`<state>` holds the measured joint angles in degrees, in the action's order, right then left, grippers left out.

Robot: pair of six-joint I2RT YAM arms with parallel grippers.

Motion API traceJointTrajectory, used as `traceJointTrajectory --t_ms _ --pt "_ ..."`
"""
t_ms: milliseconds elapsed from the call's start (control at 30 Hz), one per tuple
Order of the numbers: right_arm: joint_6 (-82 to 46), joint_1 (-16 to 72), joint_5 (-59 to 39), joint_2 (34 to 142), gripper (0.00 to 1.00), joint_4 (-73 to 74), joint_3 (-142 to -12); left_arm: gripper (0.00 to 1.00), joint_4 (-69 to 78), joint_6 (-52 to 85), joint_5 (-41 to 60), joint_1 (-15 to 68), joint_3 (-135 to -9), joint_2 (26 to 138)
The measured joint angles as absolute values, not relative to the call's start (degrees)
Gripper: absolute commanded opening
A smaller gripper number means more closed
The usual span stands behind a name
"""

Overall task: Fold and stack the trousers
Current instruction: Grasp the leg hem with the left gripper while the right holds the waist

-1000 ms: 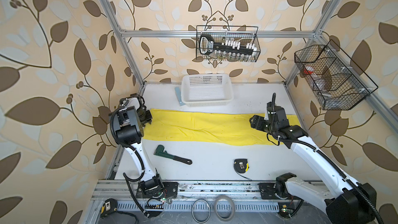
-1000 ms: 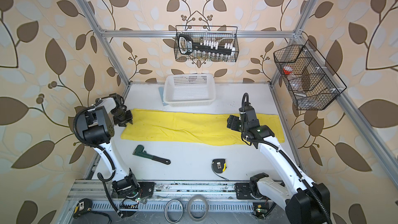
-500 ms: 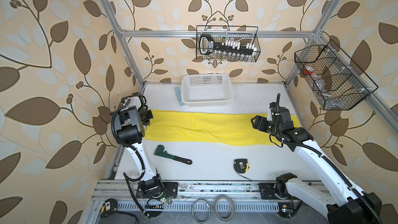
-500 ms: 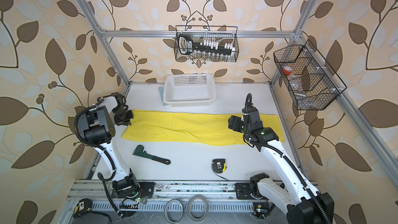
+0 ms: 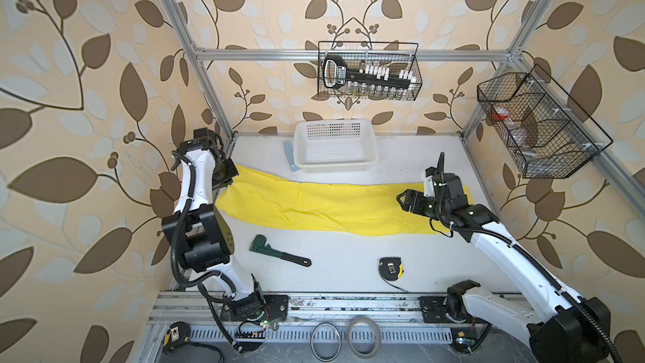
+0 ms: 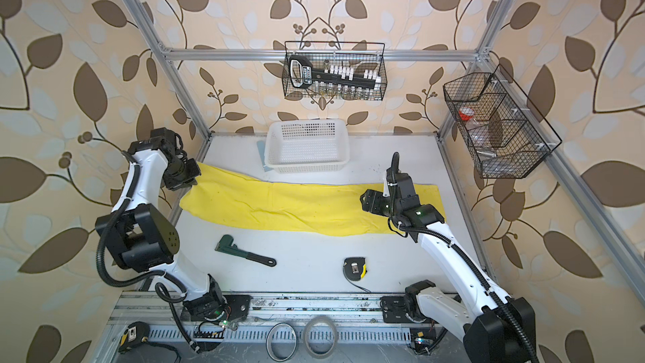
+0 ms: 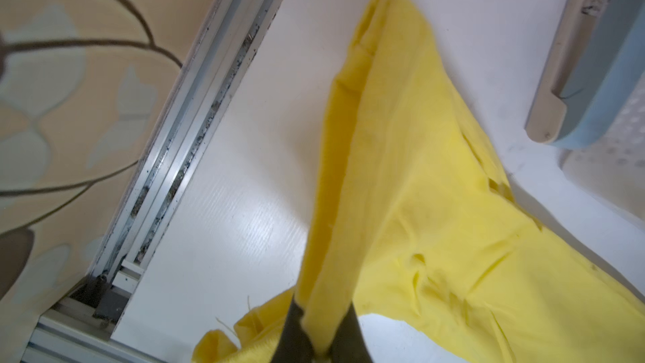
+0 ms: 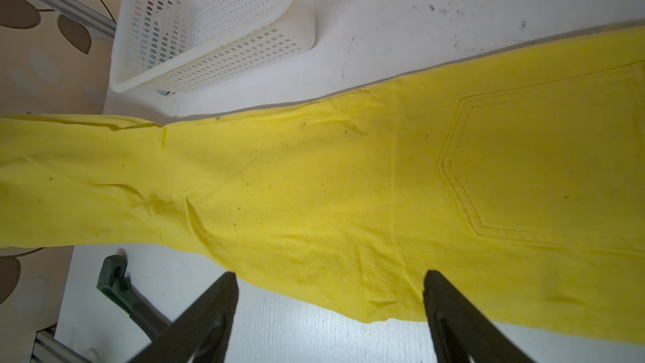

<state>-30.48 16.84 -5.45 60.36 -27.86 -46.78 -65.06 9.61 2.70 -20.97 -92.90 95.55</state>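
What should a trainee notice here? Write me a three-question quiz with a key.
1. True or false: the left gripper is shut on the trousers.
2. The right gripper is: A open, B shut on the trousers, C out of view.
3. Which tool lies nearer the left arm's base, the pipe wrench or the tape measure?
Key: 1 true; 2 A; 3 pipe wrench.

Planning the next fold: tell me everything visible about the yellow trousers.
The trousers are bright yellow cloth, lightly creased, with a stitched pocket at the right end. They lie lengthwise across the table, near the white basket without touching. The left gripper is shut on the raised left end; the right gripper hovers open over the other.
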Motion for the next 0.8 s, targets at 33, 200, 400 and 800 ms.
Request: traceJointTrajectory --t_ms 33,200,400,800 --pt "-30.46 16.86 -5.65 60.51 0.84 -27.68 -46.78 0.0 -66.0 10.2 3.92 -20.51 -92.9 94.43" --pt "-30.28 16.71 -5.85 60.99 0.84 -26.92 -46.78 0.0 -69.58 13.78 9.26 -14.83 -94.56 90.43" --pt "-29.58 15.62 -5.87 62.59 0.84 -24.58 -45.5 0.0 -69.56 19.84 14.9 -3.57 -96.53 85.23" --pt "-29.26 12.08 -7.16 64.58 0.84 -21.28 -41.56 0.0 -60.36 35.48 14.96 22.31 -96.09 84.03"
